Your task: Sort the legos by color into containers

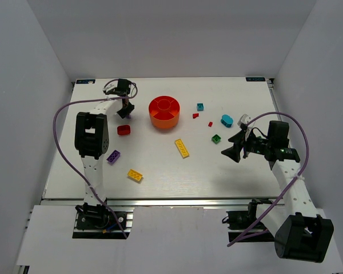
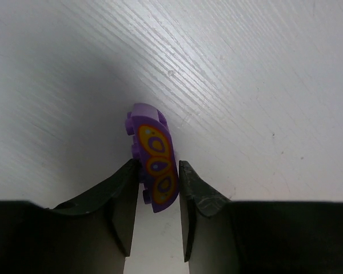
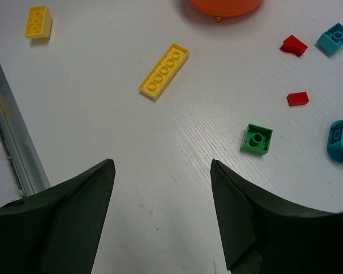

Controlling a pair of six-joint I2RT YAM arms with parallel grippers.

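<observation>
**Purple printed lego** (image 2: 151,134): a small plate with a rounded end and an orange-and-yellow spot pattern, clamped edgewise between the fingers of the left end effector (image 2: 159,168). The fingers bear on its two narrow long edges, which gives a slim purchase on so thin a part. The wrist view does not settle whether the piece is clear of the worktop (image 1: 160,177) or touching it.

In the top view this end effector sits just left of the orange-red bowl (image 1: 160,121), apart from its wall. The step in hand is judged to be the grasp of the purple piece at the worktop, before carriage toward one wedge compartment. What the compartments hold is too small to tell.

**Unsorted legos**, loose on the worktop:
- a red piece (image 1: 123,130) near the left arm
- a purple brick (image 1: 113,156) and a yellow brick (image 1: 135,175) nearer the bases
- a long yellow plate (image 3: 164,71) in front of the bowl
- to the right, a green brick (image 3: 256,139), a red wedge (image 3: 293,45), a red tile (image 3: 297,99), a small cyan brick (image 3: 335,38) and a larger cyan piece (image 3: 340,140)

**Right end effector** (image 3: 160,165): released, jaws spread wide, poised above bare worktop with the green brick just ahead and to one side. This station suits a pick among the right-hand pieces and keeps it well apart from the left arm's route to the bowl
</observation>
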